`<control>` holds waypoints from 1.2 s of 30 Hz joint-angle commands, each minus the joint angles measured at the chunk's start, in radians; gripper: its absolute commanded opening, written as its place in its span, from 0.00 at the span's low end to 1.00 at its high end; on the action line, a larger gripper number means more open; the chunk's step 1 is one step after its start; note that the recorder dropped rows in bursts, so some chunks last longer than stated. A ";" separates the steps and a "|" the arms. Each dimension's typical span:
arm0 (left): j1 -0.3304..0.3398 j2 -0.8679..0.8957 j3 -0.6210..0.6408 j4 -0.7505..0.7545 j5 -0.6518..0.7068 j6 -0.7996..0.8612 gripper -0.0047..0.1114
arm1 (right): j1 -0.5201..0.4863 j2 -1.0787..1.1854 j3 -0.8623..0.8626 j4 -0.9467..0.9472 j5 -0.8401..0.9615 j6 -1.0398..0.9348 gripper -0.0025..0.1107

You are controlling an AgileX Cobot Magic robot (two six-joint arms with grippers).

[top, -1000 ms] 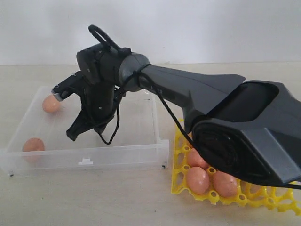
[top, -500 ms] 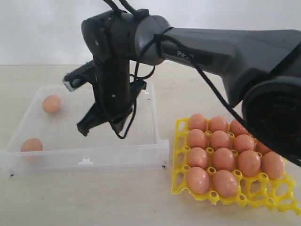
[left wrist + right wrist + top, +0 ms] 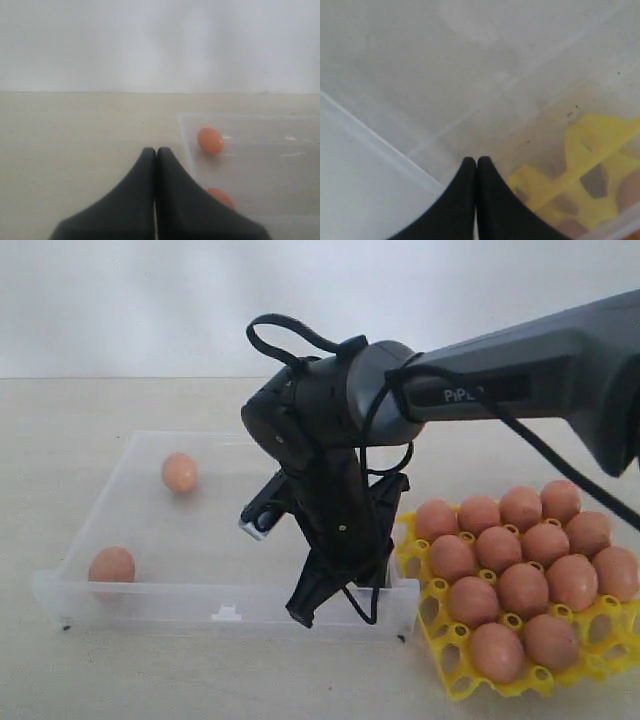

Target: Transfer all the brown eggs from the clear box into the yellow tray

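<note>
Two brown eggs (image 3: pixel 179 472) (image 3: pixel 111 565) lie in the left half of the clear box (image 3: pixel 150 598). Several more brown eggs (image 3: pixel 520 585) fill cups of the yellow tray (image 3: pixel 428 618) just right of the box. My right gripper (image 3: pixel 302 617) is shut and empty, pointing down over the box's front right part. Its wrist view shows the shut tips (image 3: pixel 476 161) above the box floor (image 3: pixel 470 90), with the yellow tray (image 3: pixel 592 142) blurred beyond the wall. My left gripper (image 3: pixel 156 151) is shut and empty raised well away from the box (image 3: pixel 260 165) and its two eggs (image 3: pixel 210 140) (image 3: pixel 221 197).
Box and tray sit on a pale beige tabletop (image 3: pixel 90 670) against a white wall (image 3: pixel 120 300). The right arm (image 3: pixel 520 370) and its looped cable (image 3: pixel 285 335) stretch over the tray and the box's right side.
My right arm has swung from the left-middle of the box to its front right part, jaws staying shut. Box and tray sit further right in the view.
</note>
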 commanded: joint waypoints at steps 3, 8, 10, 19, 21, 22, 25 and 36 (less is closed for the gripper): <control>-0.010 0.003 0.003 0.000 -0.008 0.002 0.00 | -0.002 -0.104 0.078 -0.026 -0.058 0.015 0.02; -0.010 0.003 0.003 0.000 -0.008 0.002 0.00 | -0.002 -0.134 0.079 -0.025 -0.365 0.039 0.02; -0.010 0.003 0.003 0.000 -0.008 0.002 0.00 | -0.002 -0.132 0.079 -0.017 -0.445 0.041 0.03; -0.010 0.003 0.003 0.000 -0.008 0.002 0.00 | -0.002 -0.111 0.050 0.009 -0.713 0.041 0.57; -0.010 0.003 0.003 0.000 -0.008 0.002 0.00 | -0.002 -0.111 0.029 0.038 -0.729 0.051 0.57; -0.010 0.003 0.003 0.000 -0.008 0.002 0.00 | -0.002 -0.109 0.014 0.070 -0.729 0.059 0.57; -0.010 0.003 0.003 0.000 -0.008 0.002 0.00 | -0.002 -0.095 -0.046 0.168 -0.720 0.060 0.57; -0.010 0.003 0.003 0.000 -0.008 0.002 0.00 | 0.006 0.170 -0.476 0.191 -0.394 -0.744 0.57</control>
